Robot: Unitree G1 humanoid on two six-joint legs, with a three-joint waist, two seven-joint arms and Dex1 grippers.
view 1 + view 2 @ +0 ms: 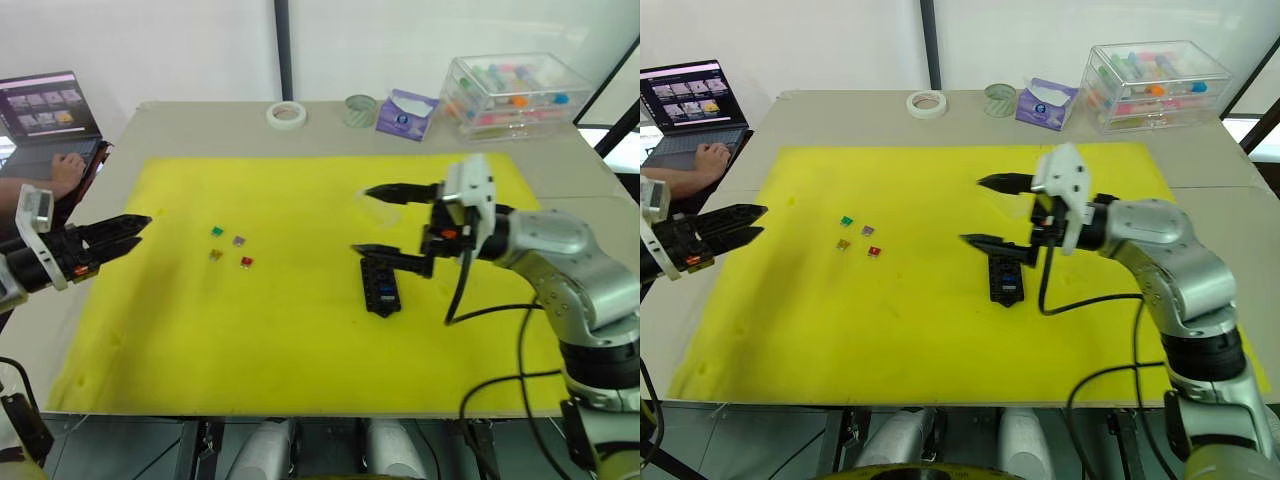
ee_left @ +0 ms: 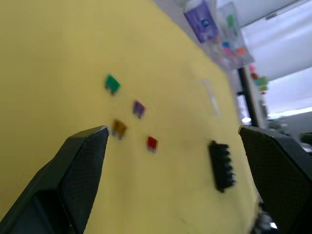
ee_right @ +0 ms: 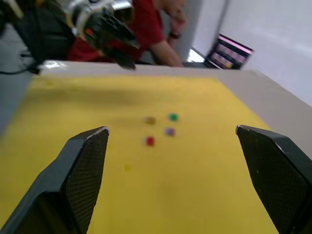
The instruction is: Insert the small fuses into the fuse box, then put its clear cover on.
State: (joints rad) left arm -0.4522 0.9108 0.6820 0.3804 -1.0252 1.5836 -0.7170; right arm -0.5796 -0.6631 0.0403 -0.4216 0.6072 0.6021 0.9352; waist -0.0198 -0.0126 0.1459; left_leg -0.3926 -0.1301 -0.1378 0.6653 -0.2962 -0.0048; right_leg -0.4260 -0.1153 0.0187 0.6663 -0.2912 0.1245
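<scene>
The fuse box [image 1: 381, 285] lies flat on the yellow mat [image 1: 250, 340], right of centre, with a couple of its slots seemingly already filled, one of them blue. Four small fuses [image 1: 231, 247], green, purplish, orange and red, lie loose in a tight cluster on the mat to the left, well apart from the box. A faint clear cover [image 1: 375, 203] seems to lie on the mat beyond the box, though it is hard to make out.

The risk, as I judge it, is that such tiny chips sit close together, so a wide tool closing on one could nudge or scatter its neighbours, or pinch a fuse askew so it will not seat in a slot.

The right tool [image 1: 393, 222] hangs just above the box's far end, forearm reaching in from the right, fingers wide apart and holding nothing. The left tool [image 1: 135, 229] hovers over the mat's left edge, pointing toward the fuses; its fingers stand apart, empty. Behind, on the counter [image 1: 200, 125], a person's hand [image 1: 66, 172] rests at a laptop [image 1: 48, 112].
</scene>
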